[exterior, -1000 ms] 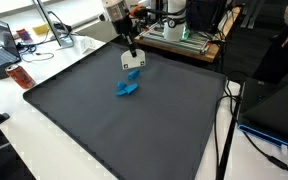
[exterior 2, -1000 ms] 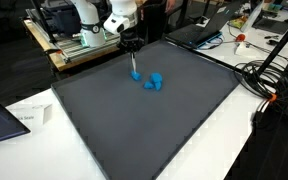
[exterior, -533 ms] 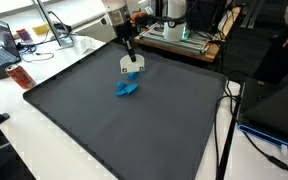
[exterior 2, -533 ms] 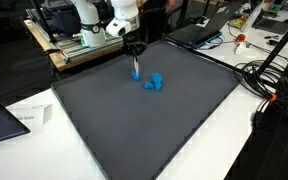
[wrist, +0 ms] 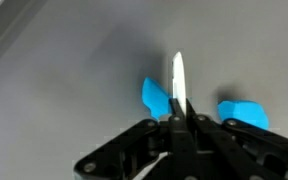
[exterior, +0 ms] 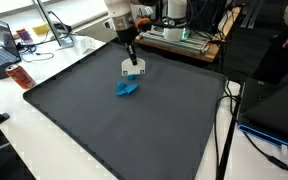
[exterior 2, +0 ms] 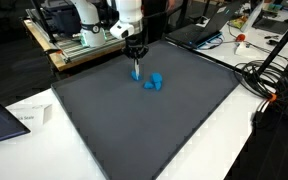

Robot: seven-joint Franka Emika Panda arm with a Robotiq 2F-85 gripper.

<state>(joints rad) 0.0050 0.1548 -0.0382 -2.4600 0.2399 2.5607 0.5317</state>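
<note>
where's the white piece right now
In an exterior view, the white piece hangs pinched in the gripper over the dark mat, just beside the blue pieces.

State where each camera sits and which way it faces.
Exterior view: raised, beyond one corner of the dark mat, looking down across it; arm and hand show, gripping a white piece.
Exterior view: another side; arm and hand at the mat's far edge.
Wrist view: behind the hand, looking down past its fingers.
All share the white piece and blue blocks.
</note>
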